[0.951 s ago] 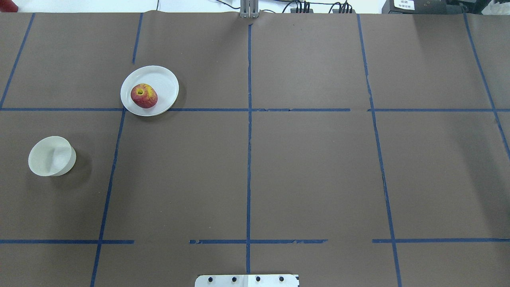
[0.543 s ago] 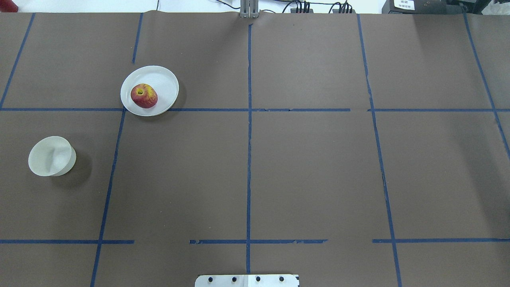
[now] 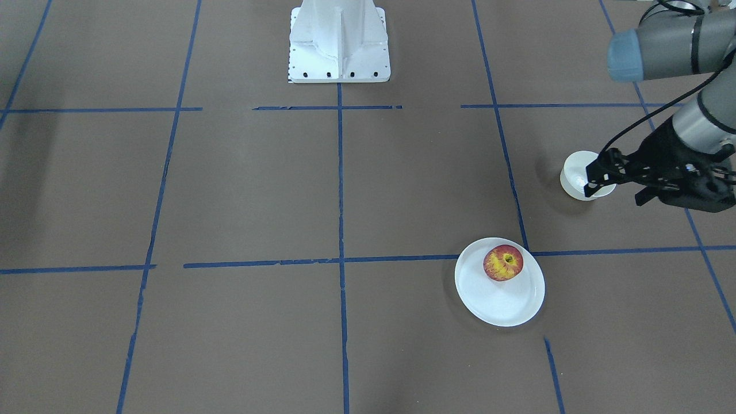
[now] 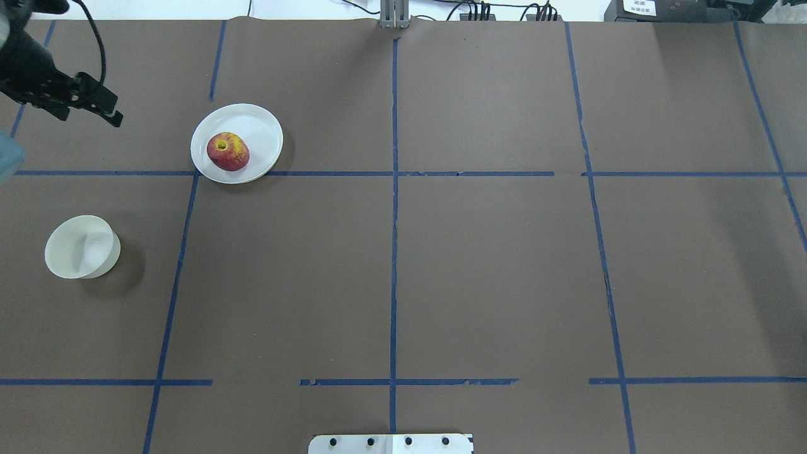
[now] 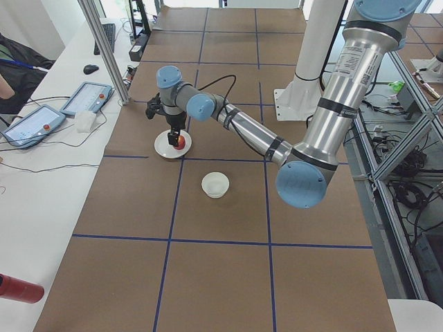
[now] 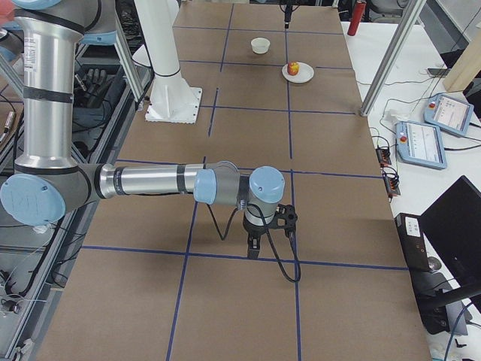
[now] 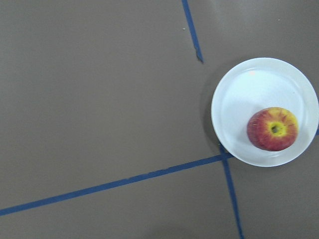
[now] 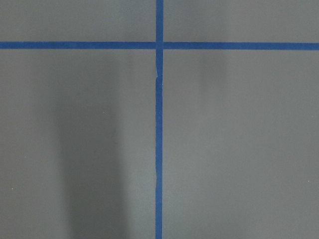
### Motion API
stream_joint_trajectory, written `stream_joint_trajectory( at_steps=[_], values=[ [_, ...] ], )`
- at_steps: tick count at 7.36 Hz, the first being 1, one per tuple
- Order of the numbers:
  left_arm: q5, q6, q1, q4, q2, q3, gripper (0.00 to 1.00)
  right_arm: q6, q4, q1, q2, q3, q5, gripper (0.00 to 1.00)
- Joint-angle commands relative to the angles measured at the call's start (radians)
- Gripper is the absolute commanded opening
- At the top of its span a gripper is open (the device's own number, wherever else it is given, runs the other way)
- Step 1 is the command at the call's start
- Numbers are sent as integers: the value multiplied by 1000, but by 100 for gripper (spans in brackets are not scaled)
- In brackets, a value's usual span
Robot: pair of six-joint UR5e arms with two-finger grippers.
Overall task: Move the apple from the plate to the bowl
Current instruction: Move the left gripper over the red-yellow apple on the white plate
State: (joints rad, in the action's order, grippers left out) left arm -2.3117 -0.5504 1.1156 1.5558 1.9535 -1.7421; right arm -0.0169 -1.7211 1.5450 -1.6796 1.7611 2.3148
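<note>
Hovering left end effector (image 4: 88,116), jaws apart, clear of plate (image 4: 258,129) | apple (image 4: 227,151) near plate rim | right end effector (image 6: 270,237) unclear

The apple (image 4: 227,152) is red with yellow streaks; plate (image 4: 261,128) and bowl (image 4: 66,252) are plain white; the brown table (image 4: 498,271) bears blue tape lines (image 4: 393,252).

Bare counter (image 4: 479,265) ahead of the left fingers (image 4: 107,115)
Between them and the plate (image 4: 261,129) lay only counter; the bowl (image 4: 82,247) stood well aside.
</note>
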Motion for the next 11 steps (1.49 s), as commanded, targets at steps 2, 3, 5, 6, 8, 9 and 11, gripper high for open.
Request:
stream_joint_trajectory(
  at_steps=[2,3,5,6,8,9,11],
  values=[
    [92,-186,-100,39,215,275,100,0,0,0,0,0,0,100],
    [94,-234,-103,122,223,333,100,0,0,0,0,0,0,100],
    [95,-302,-135,233,278,478,100,0,0,0,0,0,0,100],
    [97,-322,-146,269,283,499,100,0,0,0,0,0,0,100],
    [97,-350,-175,311,283,523,100,0,0,0,0,0,0,100],
    [103,-353,-194,311,278,523,100,0,0,0,0,0,0,100],
    [113,-353,-215,311,271,523,100,0,0,0,0,0,0,100]
  ],
)
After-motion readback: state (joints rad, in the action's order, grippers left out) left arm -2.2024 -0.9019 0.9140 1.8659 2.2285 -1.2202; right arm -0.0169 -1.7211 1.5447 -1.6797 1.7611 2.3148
